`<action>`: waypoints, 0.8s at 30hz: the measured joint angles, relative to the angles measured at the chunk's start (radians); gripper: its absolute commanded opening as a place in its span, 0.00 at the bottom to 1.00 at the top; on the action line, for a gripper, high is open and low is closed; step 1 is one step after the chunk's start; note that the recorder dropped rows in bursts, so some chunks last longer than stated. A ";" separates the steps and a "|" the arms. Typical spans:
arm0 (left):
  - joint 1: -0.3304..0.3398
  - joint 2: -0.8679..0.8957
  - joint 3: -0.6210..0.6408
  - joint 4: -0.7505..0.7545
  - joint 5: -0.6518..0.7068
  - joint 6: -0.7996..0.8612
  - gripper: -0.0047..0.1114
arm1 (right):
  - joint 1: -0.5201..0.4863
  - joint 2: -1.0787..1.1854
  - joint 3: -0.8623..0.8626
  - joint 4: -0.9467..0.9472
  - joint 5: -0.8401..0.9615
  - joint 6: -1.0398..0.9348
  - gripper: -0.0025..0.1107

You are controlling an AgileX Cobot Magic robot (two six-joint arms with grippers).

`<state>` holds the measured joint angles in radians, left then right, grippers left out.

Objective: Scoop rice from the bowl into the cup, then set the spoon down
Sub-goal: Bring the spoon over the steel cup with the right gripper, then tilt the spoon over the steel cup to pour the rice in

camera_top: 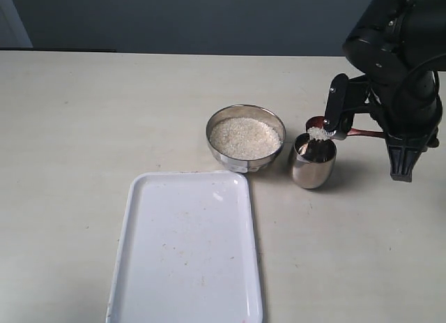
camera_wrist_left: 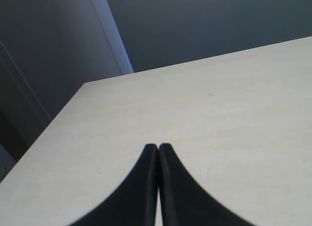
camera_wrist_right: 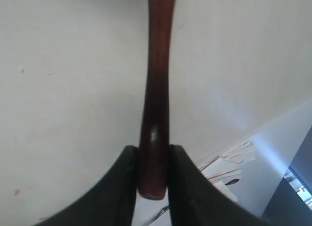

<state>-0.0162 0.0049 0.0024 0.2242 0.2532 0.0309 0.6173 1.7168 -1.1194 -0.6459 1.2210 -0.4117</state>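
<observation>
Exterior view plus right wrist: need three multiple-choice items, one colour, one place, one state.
1. The tray is:
A. white
B. blue
C. black

2. In the exterior view the cup stands:
A. on the tray
B. right of the bowl
C. left of the bowl

3. The right gripper is:
A. open and empty
B. shut on the spoon
C. shut on the cup

Answers:
1 A: its whole surface is plain white.
2 B: it sits just off the bowl's right side.
3 B: the wooden handle is clamped between the jaws.
</observation>
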 measured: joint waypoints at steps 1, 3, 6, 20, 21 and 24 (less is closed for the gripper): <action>0.000 0.000 0.000 0.000 0.000 0.000 0.04 | 0.000 0.000 0.000 0.000 0.000 0.000 0.02; 0.000 0.000 0.000 0.000 0.000 0.000 0.04 | 0.002 0.000 0.000 -0.005 0.000 0.000 0.02; 0.000 0.000 0.000 0.000 0.000 0.000 0.04 | 0.004 0.002 0.000 -0.016 0.000 0.003 0.02; 0.000 0.000 0.000 0.000 0.000 0.000 0.04 | 0.052 0.002 0.000 -0.124 -0.002 0.001 0.02; 0.000 0.000 0.000 0.000 0.000 0.000 0.04 | 0.053 0.002 0.000 -0.126 -0.002 0.001 0.02; 0.000 0.000 0.000 0.000 0.000 0.000 0.04 | 0.053 0.002 0.000 -0.131 -0.002 0.001 0.02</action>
<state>-0.0162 0.0049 0.0024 0.2242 0.2532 0.0309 0.6701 1.7184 -1.1194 -0.7771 1.2188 -0.4106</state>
